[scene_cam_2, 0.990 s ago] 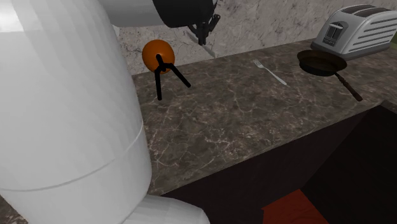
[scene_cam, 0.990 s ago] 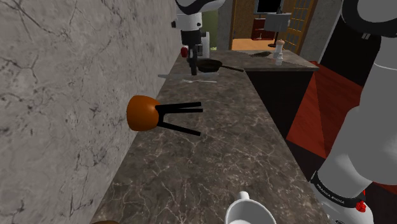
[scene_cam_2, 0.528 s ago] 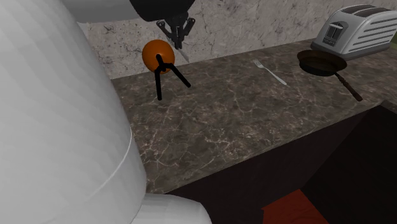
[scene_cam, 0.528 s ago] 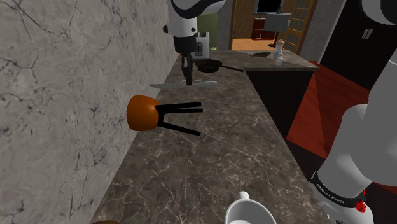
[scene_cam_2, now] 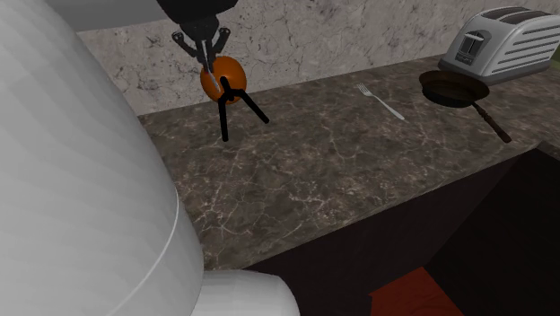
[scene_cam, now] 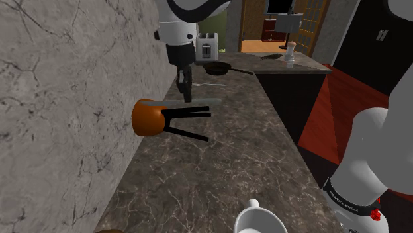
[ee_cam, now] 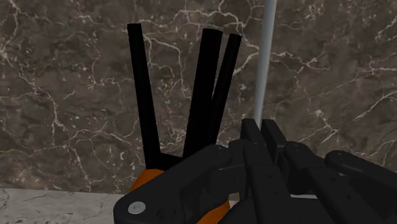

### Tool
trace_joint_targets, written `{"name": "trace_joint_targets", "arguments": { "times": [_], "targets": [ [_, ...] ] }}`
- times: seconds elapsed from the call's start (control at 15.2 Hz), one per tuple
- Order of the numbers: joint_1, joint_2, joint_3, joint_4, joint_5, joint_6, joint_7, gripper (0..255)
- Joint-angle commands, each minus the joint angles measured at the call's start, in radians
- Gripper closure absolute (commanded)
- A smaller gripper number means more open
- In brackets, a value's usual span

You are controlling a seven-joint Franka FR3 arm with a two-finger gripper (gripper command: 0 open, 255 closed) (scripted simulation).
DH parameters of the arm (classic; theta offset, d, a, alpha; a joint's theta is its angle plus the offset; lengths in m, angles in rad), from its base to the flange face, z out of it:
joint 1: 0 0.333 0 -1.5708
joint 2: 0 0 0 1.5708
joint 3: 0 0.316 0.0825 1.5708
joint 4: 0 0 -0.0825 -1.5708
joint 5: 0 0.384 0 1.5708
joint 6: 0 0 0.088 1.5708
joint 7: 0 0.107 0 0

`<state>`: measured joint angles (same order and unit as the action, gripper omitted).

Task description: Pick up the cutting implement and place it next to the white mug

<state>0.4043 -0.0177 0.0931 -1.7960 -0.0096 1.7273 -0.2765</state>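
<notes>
**Knife clasped over the orange object**

The jaws are clenched on the grey knife point(ee_cam: 264, 63). Its blade sticks out above the dark marble tabletop point(scene_cam: 231, 165), close by the black legs of a round orange object point(scene_cam: 147, 117) near the wall. The white mug point(scene_cam: 259, 220) stands well apart from it, at the shoulder view's lower edge.

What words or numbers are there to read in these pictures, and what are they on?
On the arm: one tiny line of light print near its base, too small to read.
On the toaster, mug and knife: no words or numbers.
</notes>
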Motion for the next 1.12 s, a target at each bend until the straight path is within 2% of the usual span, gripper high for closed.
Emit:
{"name": "trace_joint_targets", "arguments": {
  "times": [0.0, 0.53, 1.06],
  "targets": [
    [0.024, -0.015, 0.025, -0.015, 0.005, 0.0, 0.05, 255],
    [0.117, -0.002, 0.123, 0.001, 0.015, -0.004, 0.239, 255],
    [0.22, 0.084, 0.224, 0.102, 0.001, -0.021, 0.444, 255]
  ]
}}
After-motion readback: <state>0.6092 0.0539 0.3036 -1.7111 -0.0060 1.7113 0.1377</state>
